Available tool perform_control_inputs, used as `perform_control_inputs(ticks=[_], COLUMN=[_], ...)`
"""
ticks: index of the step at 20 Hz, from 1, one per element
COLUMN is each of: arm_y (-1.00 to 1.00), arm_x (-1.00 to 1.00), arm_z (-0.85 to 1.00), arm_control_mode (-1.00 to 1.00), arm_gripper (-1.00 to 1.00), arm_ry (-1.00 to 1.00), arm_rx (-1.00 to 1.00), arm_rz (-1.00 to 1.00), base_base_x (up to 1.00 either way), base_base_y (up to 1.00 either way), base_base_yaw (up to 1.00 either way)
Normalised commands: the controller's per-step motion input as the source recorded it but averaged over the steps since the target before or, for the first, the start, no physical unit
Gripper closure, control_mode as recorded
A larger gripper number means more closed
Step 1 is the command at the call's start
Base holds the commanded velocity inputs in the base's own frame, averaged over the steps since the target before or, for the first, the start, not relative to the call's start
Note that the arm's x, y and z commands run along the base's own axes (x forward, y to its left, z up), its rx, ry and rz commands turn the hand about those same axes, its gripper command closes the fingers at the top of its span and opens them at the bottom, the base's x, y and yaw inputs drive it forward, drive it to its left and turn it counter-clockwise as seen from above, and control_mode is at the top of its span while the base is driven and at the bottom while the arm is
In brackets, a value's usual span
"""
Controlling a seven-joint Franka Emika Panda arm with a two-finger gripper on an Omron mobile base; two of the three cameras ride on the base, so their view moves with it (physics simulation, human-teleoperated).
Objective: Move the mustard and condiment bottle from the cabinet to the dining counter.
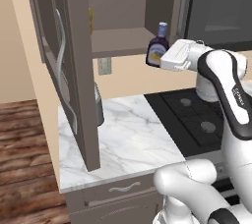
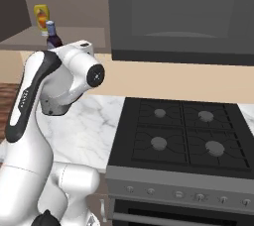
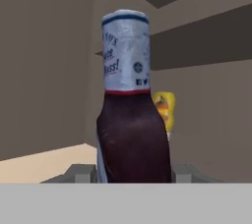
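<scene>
My gripper (image 1: 159,57) is shut on the condiment bottle (image 1: 158,46), a dark purple-brown bottle with a pale cap. It holds the bottle upright in front of the right end of the open cabinet's shelf (image 1: 118,41). In the hand view the condiment bottle (image 3: 130,134) stands between the fingertips (image 3: 78,174), and the yellow mustard (image 3: 165,110) shows just behind it. The mustard (image 2: 41,18) stands further back on the shelf, behind the condiment bottle (image 2: 52,35). From the left a thin strip of the mustard (image 1: 90,20) peeks past the door. The dining counter is out of view.
The cabinet door (image 1: 69,70) hangs open over the marble worktop (image 1: 128,139), with a dark grey object (image 1: 98,105) behind it. A black cooktop (image 2: 183,131) lies to the right, under a dark unit (image 2: 188,17). A drawer (image 1: 123,188) sits below the worktop.
</scene>
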Motion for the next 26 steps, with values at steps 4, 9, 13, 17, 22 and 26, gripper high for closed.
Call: perform_control_inputs(ticks=[4, 9, 13, 17, 22, 26], arm_y=[-0.11, 0.0, 0.0, 0.0, 0.0, 0.0], arm_x=[-0.45, -0.4, -0.46, -0.28, -0.07, -0.01], arm_z=[-0.19, -0.21, -0.28, -0.33, -0.24, -0.22], arm_control_mode=[-1.0, -1.0, -1.0, -1.0, -1.0, -1.0], arm_gripper=[1.0, 1.0, 1.0, 1.0, 1.0, 1.0], arm_ry=[0.0, 0.0, 0.0, 0.07, 0.13, 0.13], arm_rx=[0.0, -0.01, 0.0, -0.04, -0.05, -0.05], arm_rz=[0.0, 0.0, 0.0, 0.0, 0.04, 0.04], base_base_x=[0.0, 0.0, 0.0, 0.0, 0.0, 0.0], base_base_y=[0.0, 0.0, 0.0, 0.0, 0.0, 0.0], base_base_yaw=[0.0, 0.0, 0.0, 0.0, 0.0, 0.0])
